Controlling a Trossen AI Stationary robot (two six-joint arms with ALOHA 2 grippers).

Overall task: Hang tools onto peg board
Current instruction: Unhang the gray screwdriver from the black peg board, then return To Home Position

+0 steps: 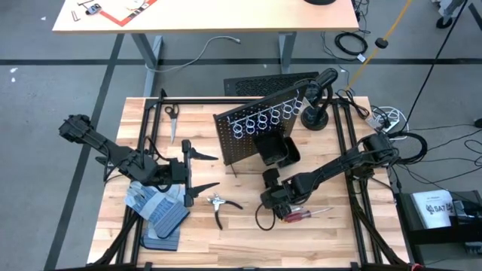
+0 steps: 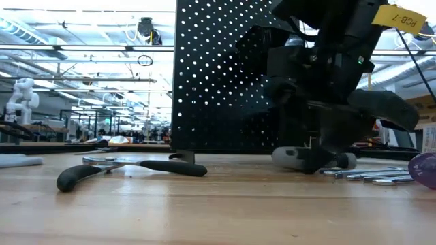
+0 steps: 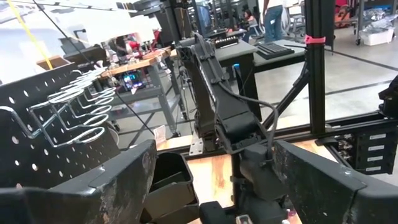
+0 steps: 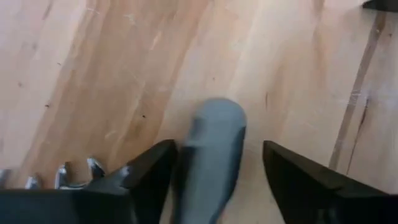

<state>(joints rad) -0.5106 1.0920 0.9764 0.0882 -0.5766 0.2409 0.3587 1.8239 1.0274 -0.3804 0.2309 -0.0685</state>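
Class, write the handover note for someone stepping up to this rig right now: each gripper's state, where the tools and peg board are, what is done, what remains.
Right gripper: open, low over the table, fingers either side of the grey-handled screwdriver, not yet closed on it.
Left gripper: open, holding nothing, above the table's left side near the gloves.
Peg board: upright mid-table; no tool shows in its rings.
Pliers lie on the table, as do the red-handled screwdriver and the wrenches.
Done: nothing visibly hung.
Left: grasp the grey screwdriver, hang it, then the other tools.
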